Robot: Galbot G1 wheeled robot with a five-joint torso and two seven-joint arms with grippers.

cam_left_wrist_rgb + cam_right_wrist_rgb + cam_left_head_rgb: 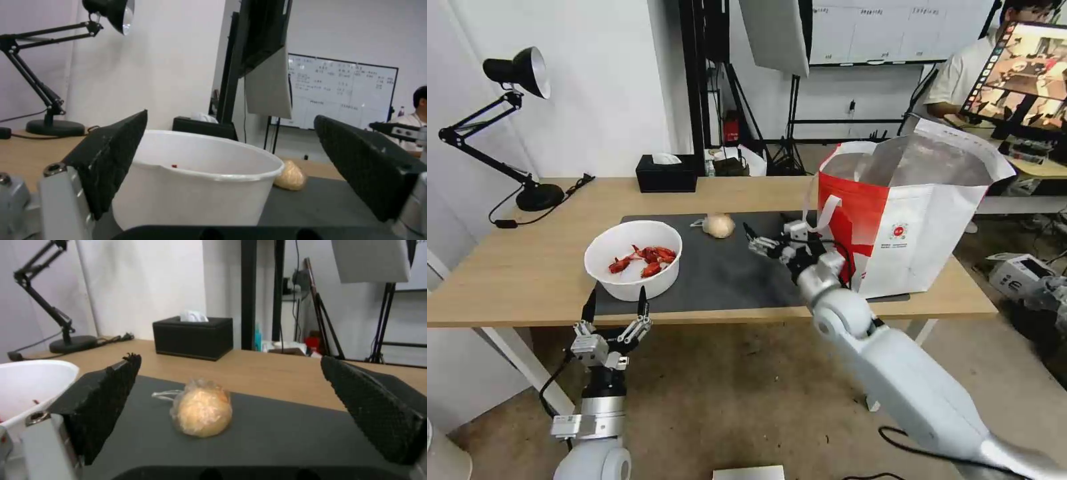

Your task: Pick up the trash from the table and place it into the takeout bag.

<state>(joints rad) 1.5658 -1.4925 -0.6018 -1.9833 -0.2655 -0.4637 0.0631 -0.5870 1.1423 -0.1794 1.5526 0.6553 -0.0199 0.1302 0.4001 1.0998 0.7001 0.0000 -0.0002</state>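
Note:
A white bowl of red crayfish shells (pixel 634 259) (pixel 195 180) stands at the left end of the dark mat (pixel 727 273) on the table (pixel 520 267). My left gripper (pixel 616 297) (pixel 230 117) is open just off the table's front edge, facing the bowl, its fingers apart from it. The beige wrapped ball (pixel 719 225) (pixel 202 410) lies on the mat's far side. My right gripper (pixel 767 230) (pixel 230 358) hovers open over the mat, a short way right of the ball. The takeout bag (pixel 907 220) stands open at the table's right end, beside the right arm.
A black tissue box (pixel 666 173) (pixel 193 336) sits at the table's far edge. A black desk lamp (pixel 514 133) stands at the far left with its cable on the wood. Tripods and stands are behind the table.

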